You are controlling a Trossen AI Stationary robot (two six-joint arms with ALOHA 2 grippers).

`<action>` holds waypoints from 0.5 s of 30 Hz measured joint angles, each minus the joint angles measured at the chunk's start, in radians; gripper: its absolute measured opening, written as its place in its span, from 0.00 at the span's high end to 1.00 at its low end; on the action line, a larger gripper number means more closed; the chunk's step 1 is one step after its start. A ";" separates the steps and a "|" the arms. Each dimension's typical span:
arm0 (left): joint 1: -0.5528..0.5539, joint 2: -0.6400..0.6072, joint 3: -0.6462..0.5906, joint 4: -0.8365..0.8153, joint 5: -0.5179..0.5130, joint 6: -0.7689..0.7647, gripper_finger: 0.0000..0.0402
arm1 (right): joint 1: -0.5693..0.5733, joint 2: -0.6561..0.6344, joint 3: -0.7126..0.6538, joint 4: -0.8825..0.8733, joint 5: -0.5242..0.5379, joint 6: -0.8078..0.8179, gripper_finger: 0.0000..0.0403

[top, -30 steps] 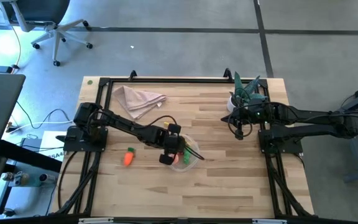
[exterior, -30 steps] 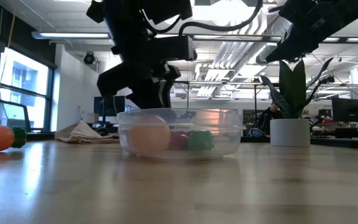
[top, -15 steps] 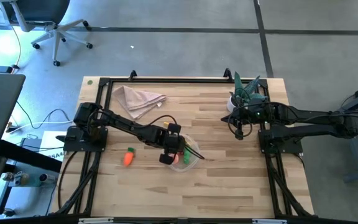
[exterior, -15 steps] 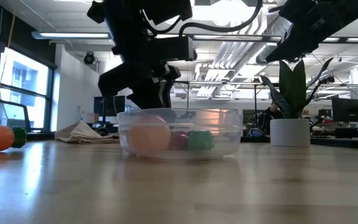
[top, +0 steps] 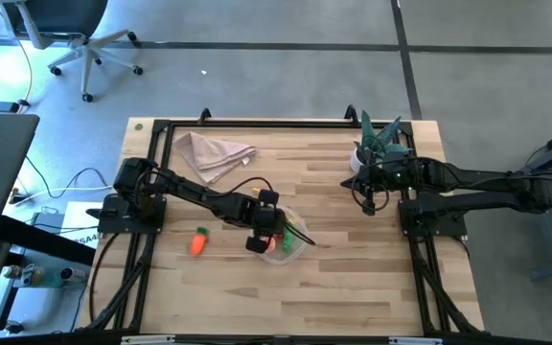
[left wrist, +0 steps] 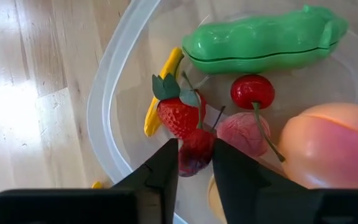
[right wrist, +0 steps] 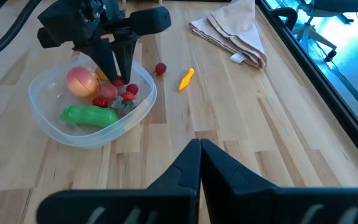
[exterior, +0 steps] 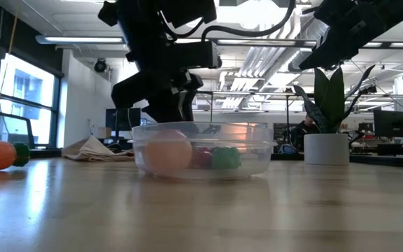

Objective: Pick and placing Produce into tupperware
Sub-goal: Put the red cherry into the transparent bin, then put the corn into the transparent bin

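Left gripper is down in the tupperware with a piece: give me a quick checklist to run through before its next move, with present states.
1. left gripper inside the tupperware: ok.
2. Dark red fruit between its fingers released: cannot tell; the fingers sit close on both sides.
3. Contents settled: strawberry, cherry, green pod, peach all lie inside: ok.
4. All produce packed: not ok; carrot, a yellow piece and a red fruit lie on the table.
5. right gripper clear of the work area, shut: ok.
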 joint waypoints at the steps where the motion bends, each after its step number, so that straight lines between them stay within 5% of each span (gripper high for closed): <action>1: 0.000 0.000 0.000 -0.001 -0.002 0.004 0.76 | 0.000 0.000 0.000 0.000 0.000 0.000 1.00; 7: 0.000 0.000 0.000 -0.014 -0.006 0.016 0.70 | 0.000 0.000 0.000 0.000 0.000 0.000 1.00; 15: -0.001 -0.067 0.000 -0.071 -0.009 0.019 0.77 | 0.000 0.000 0.000 0.000 0.000 0.000 1.00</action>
